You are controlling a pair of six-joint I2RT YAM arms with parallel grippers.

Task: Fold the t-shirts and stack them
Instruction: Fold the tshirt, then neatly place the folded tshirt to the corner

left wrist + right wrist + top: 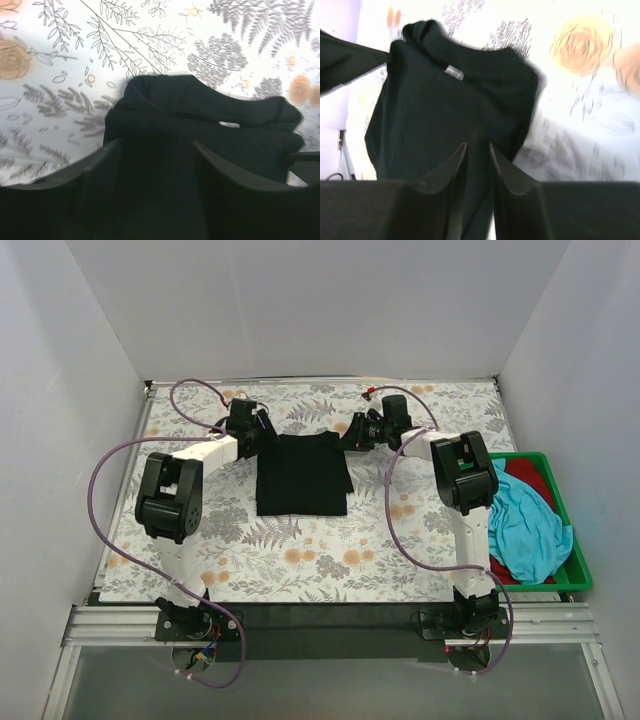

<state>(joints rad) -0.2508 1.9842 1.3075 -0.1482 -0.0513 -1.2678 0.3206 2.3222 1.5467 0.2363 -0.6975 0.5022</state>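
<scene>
The black t-shirt [302,475] lies folded into a rough rectangle in the middle of the floral table. My left gripper [263,433] is at its far left corner. In the left wrist view [156,145] the jaws stand wide apart over the black cloth [200,107]. My right gripper [352,431] is at the far right corner. In the right wrist view [478,146] the jaws are nearly closed over the black shirt [440,110], holding nothing. A turquoise t-shirt [525,525] and a red t-shirt [532,478] lie bunched in the tray.
A green plastic tray [572,525] sits at the right edge of the table. White walls enclose the table on the left, back and right. The floral tablecloth [300,550] shows in front of the black shirt.
</scene>
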